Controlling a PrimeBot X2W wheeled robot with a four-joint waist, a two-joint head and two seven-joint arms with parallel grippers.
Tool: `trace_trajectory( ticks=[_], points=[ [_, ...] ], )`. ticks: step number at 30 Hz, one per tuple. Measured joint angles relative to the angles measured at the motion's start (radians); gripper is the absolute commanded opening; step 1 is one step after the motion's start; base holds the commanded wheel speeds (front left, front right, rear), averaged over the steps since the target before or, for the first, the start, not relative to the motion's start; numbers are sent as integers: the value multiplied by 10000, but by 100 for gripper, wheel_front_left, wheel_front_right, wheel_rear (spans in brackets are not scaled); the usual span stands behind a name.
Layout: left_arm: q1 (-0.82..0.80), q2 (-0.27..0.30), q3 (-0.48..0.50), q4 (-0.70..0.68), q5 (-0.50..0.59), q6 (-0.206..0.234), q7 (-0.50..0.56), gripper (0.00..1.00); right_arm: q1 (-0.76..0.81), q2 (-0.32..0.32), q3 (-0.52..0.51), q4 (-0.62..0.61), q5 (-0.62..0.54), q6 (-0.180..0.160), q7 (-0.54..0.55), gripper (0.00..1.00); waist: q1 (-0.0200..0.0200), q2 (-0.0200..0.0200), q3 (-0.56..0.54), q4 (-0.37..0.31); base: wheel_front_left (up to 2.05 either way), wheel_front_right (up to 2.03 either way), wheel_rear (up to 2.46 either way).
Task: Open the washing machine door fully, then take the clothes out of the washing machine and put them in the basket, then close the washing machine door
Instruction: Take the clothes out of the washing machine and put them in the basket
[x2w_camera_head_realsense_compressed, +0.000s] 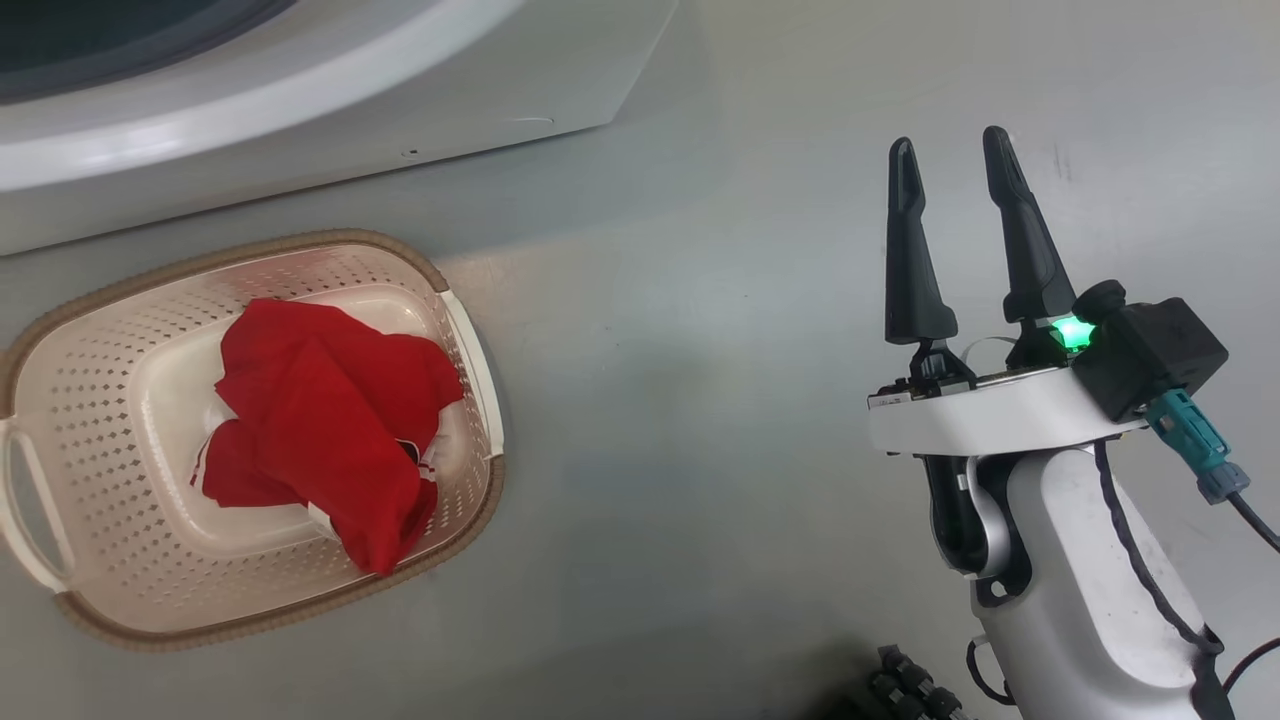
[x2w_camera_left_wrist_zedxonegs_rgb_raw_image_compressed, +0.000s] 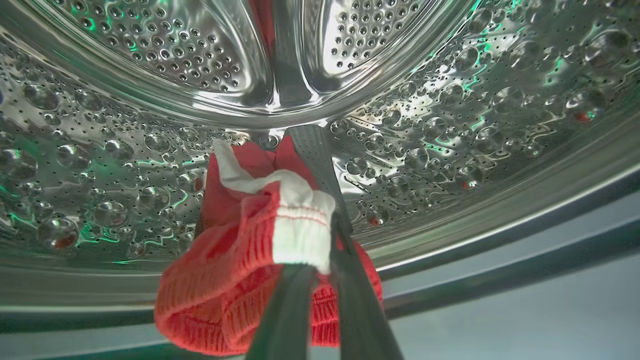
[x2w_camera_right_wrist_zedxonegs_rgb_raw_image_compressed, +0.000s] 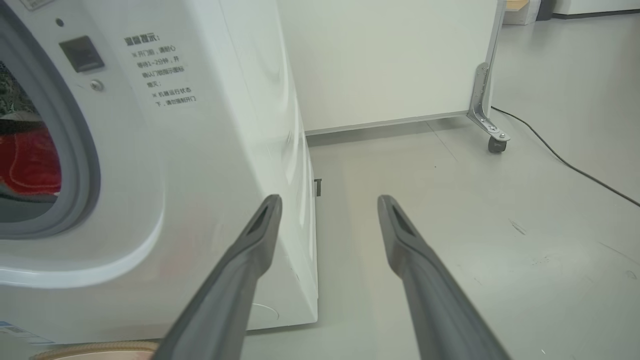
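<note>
A red garment with white trim (x2w_camera_head_realsense_compressed: 320, 420) lies crumpled in the cream basket (x2w_camera_head_realsense_compressed: 300, 242) on the floor before the washing machine (x2w_camera_head_realsense_compressed: 300, 130). In the left wrist view, my left gripper (x2w_camera_left_wrist_zedxonegs_rgb_raw_image_compressed: 312, 260) is inside the steel drum (x2w_camera_left_wrist_zedxonegs_rgb_raw_image_compressed: 150, 50), shut on a red knit piece with a white cuff (x2w_camera_left_wrist_zedxonegs_rgb_raw_image_compressed: 225, 280). The cuff covers one fingertip. That red piece (x2w_camera_right_wrist_zedxonegs_rgb_raw_image_compressed: 27, 160) also shows through the grey gasket (x2w_camera_right_wrist_zedxonegs_rgb_raw_image_compressed: 82, 165). My right gripper (x2w_camera_head_realsense_compressed: 950, 140) hangs open and empty over bare floor, right of the basket, beside the machine's corner (x2w_camera_right_wrist_zedxonegs_rgb_raw_image_compressed: 300, 200). The door is out of view.
A white wheeled partition (x2w_camera_right_wrist_zedxonegs_rgb_raw_image_compressed: 390, 60) stands behind the machine, with a caster (x2w_camera_right_wrist_zedxonegs_rgb_raw_image_compressed: 496, 145) and a black cable (x2w_camera_right_wrist_zedxonegs_rgb_raw_image_compressed: 565, 160) running across the grey floor on the right. The basket's rim (x2w_camera_right_wrist_zedxonegs_rgb_raw_image_compressed: 95, 347) peeks in at the bottom of the right wrist view.
</note>
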Motion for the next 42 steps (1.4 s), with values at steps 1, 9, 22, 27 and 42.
trace_trajectory(
  ticks=[1, 9, 22, 27, 42],
  points=[
    [161, -79, -6, -38, -25, 0, -213, 0, 0, -2, -2, 27, -81, 33, 0, 100, 0, 0, -49, 54, 0, 0, 0],
    [1231, -711, -33, -487, -59, -2, -1902, 0, 22, -6, 2, 364, -658, 303, 0, 100, 0, 0, -489, 535, 0, 0, 0],
    [3351, -1218, -138, -1074, -21, -4, -4146, 0, 581, -12, -8, 826, -940, 571, 0, 100, -1, 0, -1493, 1123, 0, 0, 0],
    [4107, -1342, -127, -1467, 127, 0, -5010, 0, 831, -13, -21, 951, -941, 629, 0, 100, -1, 0, -1956, 1325, 0, 0, 0],
    [6069, -1965, -150, -2788, 627, 449, -7026, 0, 1713, -10, -378, 1233, -1005, 740, 0, 100, -1, 0, -3332, 1823, 0, 0, 0]
  ],
)
